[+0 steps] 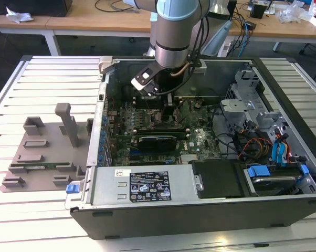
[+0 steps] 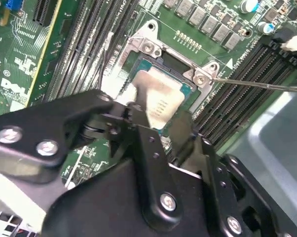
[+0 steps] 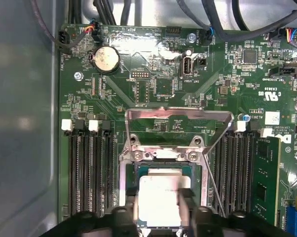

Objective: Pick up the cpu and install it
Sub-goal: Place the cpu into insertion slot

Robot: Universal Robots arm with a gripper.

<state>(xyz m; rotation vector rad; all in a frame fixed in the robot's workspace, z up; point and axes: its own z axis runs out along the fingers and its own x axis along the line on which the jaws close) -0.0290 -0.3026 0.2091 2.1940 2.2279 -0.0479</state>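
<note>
Closing gripper over cpu, squared with socket inside case; seated or just above, can't tell. Relying on load plate hinged up for access.

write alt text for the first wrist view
The gripper is over the cpu at the open socket of a green motherboard, its metal load plate raised. Memory slots run on either side.
</note>
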